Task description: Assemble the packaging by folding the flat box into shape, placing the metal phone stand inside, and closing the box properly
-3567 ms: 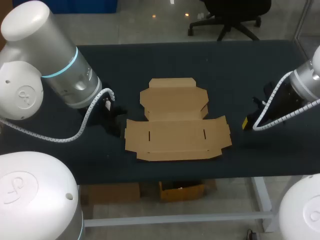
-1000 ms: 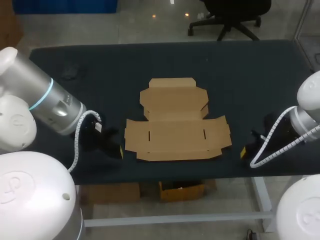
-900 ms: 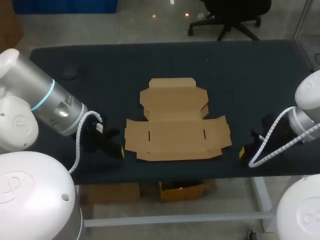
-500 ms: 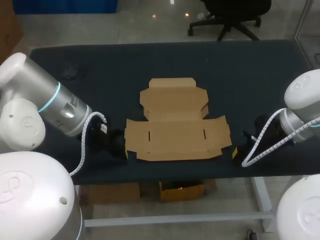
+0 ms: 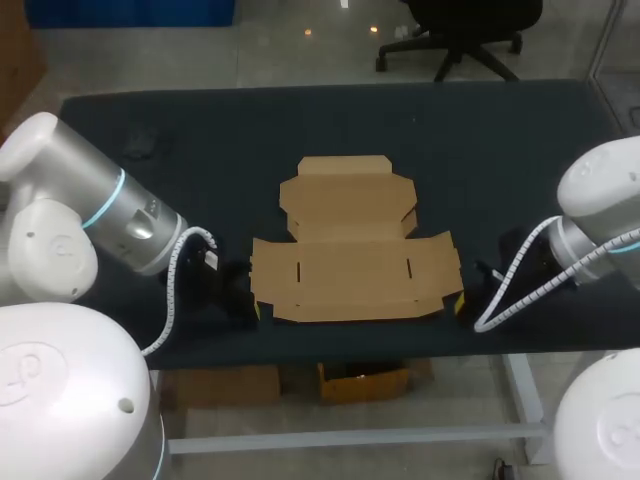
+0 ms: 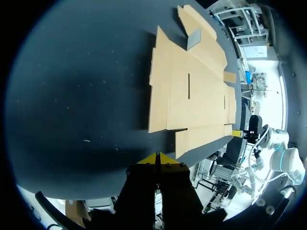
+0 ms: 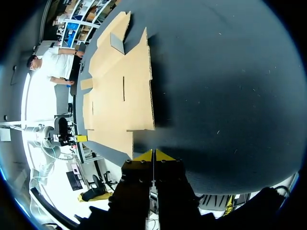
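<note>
The flat brown cardboard box [image 5: 355, 245] lies unfolded in the middle of the dark table, its flaps spread out. My left gripper [image 5: 256, 309] is shut and empty, low over the table just off the box's front left corner. My right gripper [image 5: 460, 303] is also shut and empty, just off the front right corner. In the left wrist view the shut yellow tips [image 6: 157, 157] point at the box [image 6: 192, 91], a short gap away. The right wrist view shows the same: shut tips [image 7: 153, 155] just short of the box [image 7: 120, 86]. No phone stand is plainly visible.
A small grey upright shape [image 6: 194, 38] stands at the box's far part, perhaps a raised flap. A small dark object [image 5: 140, 148] lies at the table's far left. The table's front edge [image 5: 400, 348] runs close behind both grippers.
Both arms have moved inward along the table's front, bringing their shut grippers up to the box's two front corners. The box has not moved.
</note>
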Motion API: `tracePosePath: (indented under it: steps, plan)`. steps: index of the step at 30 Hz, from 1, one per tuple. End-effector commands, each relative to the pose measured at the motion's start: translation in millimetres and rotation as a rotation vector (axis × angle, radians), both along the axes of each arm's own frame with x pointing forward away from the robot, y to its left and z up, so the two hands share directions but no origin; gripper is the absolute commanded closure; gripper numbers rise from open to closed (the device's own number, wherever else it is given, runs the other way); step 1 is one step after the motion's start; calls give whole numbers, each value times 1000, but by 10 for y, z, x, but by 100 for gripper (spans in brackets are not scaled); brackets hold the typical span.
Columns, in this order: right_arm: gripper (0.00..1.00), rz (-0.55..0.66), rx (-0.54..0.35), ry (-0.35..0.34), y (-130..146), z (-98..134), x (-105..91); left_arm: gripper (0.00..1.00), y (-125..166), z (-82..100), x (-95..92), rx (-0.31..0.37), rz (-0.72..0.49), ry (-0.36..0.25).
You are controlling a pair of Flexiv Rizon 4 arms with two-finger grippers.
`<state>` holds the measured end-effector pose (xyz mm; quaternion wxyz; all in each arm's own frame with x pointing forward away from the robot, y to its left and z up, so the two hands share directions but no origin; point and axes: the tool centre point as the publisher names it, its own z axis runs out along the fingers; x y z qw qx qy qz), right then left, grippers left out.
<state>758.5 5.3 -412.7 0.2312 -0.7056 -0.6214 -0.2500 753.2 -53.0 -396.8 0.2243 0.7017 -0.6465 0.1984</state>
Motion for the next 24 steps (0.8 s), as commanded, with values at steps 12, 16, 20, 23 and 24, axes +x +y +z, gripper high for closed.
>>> tracePosePath:
  steps: [12, 16, 20, 23, 24]
  plan:
    - [100, -9, 16, -6, 76, -46, 27, 100, -43, -74, 30, -4, -3, 20]
    - [100, -10, 20, -6, 96, -54, 42, 100, -57, -98, 48, -8, 1, 31]
    - [100, -9, 25, -6, 116, -57, 66, 100, -75, -120, 70, -15, 0, 41]
    - [100, -8, 28, -7, 132, -64, 86, 100, -93, -138, 82, -17, -1, 45]
    - [100, -8, 30, -7, 135, -68, 90, 100, -96, -143, 86, -17, -1, 45]
